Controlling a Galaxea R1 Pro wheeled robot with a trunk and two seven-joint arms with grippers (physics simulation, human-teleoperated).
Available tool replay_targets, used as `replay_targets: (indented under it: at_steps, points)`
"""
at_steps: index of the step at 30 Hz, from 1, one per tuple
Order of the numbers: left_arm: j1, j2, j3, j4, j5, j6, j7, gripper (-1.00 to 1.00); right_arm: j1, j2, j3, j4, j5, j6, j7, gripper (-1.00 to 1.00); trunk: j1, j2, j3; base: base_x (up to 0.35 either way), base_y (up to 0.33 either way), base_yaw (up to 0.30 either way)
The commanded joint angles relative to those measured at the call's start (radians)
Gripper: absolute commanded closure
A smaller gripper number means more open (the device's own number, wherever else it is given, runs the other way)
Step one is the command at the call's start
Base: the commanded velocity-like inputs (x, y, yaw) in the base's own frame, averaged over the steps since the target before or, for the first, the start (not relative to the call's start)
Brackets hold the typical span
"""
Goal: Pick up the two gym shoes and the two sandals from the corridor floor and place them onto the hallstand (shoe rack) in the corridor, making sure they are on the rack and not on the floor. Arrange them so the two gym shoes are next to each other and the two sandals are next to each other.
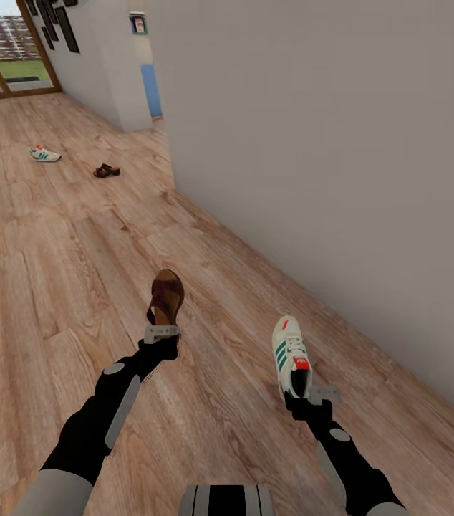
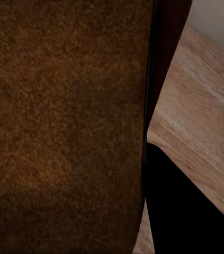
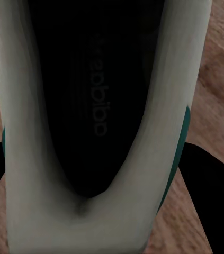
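Corridor: light brown wood-plank floor [image 1: 55, 272], plain grey wall [image 1: 341, 143] alongside.
Left tool [image 1: 161, 333]: clenched on dark brown leather sandal [image 1: 166, 295].
Right tool [image 1: 306, 394]: clenched on white green-striped gym shoe [image 1: 290, 352].
Far floor: second gym shoe [image 1: 44, 153], second sandal [image 1: 106, 170], near each other.

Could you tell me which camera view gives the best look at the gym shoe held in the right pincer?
The head view: the held gym shoe shows whole there, green stripes and red tongue patch included, heel at the right pincer. The right wrist view looks close into its dark opening and white collar. The left wrist view shows brown sandal instead.
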Motion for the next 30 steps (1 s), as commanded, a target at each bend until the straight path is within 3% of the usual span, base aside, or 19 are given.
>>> replay_targets:
  at_steps: [1,7,11,14,21,30]
  points:
    - [0.0,0.01,0.0,-0.002,0.006,0.007,-0.002,1.0,0.001,0.001,-0.002,0.001,-0.002,-0.002,0.0,1.0,-0.001,0.0,0.005,0.0,0.0,0.0]
    - [0.0,0.021,0.004,-0.003,0.006,0.006,-0.002,1.0,0.002,0.0,0.017,-0.001,0.009,0.029,0.001,1.0,-0.003,0.001,0.038,0.0,0.0,0.0]
    - [0.002,0.023,0.004,-0.002,0.006,0.005,-0.001,1.0,0.002,0.001,0.084,-0.001,0.009,0.045,0.002,1.0,-0.005,0.002,0.06,0.0,0.0,0.0]
    - [0.003,0.024,0.004,-0.002,0.005,0.005,-0.001,1.0,0.002,0.001,0.104,-0.001,0.009,0.047,0.002,1.0,-0.006,0.003,0.077,0.0,0.0,0.0]
    - [0.003,0.024,0.006,-0.002,0.006,0.005,-0.001,1.0,0.002,0.001,0.111,0.001,0.004,0.047,0.003,1.0,-0.01,0.005,0.116,0.0,0.0,0.0]
    - [0.003,0.024,0.057,-0.002,0.006,0.006,-0.001,1.0,0.002,0.001,0.111,0.001,0.001,0.047,0.003,1.0,-0.014,0.007,0.165,0.0,0.0,0.0]
